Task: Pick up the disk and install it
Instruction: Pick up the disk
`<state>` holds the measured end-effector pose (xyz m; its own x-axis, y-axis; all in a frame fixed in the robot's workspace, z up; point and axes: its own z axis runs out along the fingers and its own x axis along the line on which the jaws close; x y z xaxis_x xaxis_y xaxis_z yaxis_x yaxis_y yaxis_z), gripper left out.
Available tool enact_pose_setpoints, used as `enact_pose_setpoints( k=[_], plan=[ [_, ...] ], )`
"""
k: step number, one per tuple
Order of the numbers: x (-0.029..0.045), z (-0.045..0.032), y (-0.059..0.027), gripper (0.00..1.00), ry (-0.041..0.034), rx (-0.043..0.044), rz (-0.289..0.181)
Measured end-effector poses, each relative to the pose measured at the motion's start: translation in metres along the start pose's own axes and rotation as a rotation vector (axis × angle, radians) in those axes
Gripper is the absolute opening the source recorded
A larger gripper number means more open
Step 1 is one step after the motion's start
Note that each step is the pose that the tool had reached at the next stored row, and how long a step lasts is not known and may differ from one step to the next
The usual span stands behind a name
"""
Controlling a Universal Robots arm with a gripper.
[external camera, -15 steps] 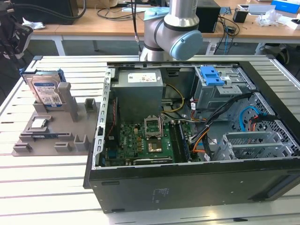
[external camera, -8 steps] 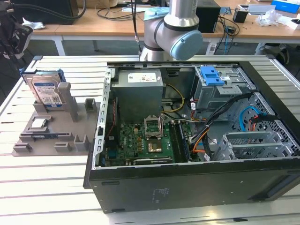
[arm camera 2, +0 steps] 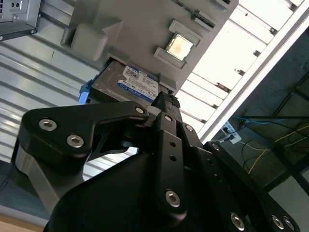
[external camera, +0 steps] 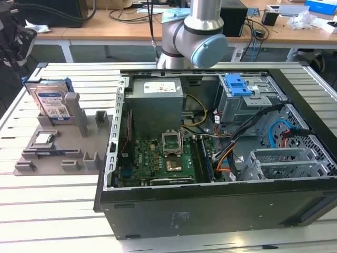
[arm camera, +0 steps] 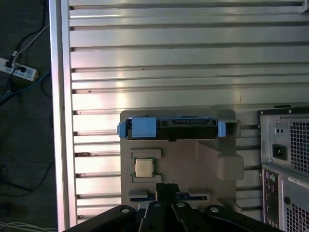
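Observation:
The disk (external camera: 51, 100) is a silver drive with a white-and-blue label in a blue bracket. It stands on edge in a slot at the back of the grey holder (external camera: 92, 138), at the exterior view's left, outside the computer case. In the first wrist view the disk (arm camera: 169, 128) shows edge-on, with its blue bracket tabs at both ends. My gripper (arm camera: 166, 188) hangs high above the holder, over its near part and apart from the disk. In the second wrist view its black fingertips (arm camera 2: 164, 99) are pressed together with nothing between them, in front of the disk (arm camera 2: 130, 84).
A small square processor chip (external camera: 43, 139) lies on the holder near the disk. The open computer case (external camera: 113, 158) fills the exterior view's right, with a grey power-supply box (external camera: 156, 100), a motherboard (external camera: 163, 158) and a blue drive bay (external camera: 238, 84). Slatted metal table (external camera: 52, 200) lies underneath.

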<state>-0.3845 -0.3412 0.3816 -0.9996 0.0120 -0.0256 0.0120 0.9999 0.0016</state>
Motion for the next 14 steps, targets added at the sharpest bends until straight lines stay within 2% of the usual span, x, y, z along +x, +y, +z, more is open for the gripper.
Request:
enact_pose_setpoints(
  k=[5, 6, 14],
  plan=[
    [0.0000, 0.0000, 0.0000, 0.11, 0.0002, -0.0021, -0.083],
    [0.0000, 0.0000, 0.0000, 0.11, 0.0002, -0.0029, -0.115],
    [0.0000, 0.0000, 0.0000, 0.11, 0.0004, -0.0055, -0.216]
  ],
)
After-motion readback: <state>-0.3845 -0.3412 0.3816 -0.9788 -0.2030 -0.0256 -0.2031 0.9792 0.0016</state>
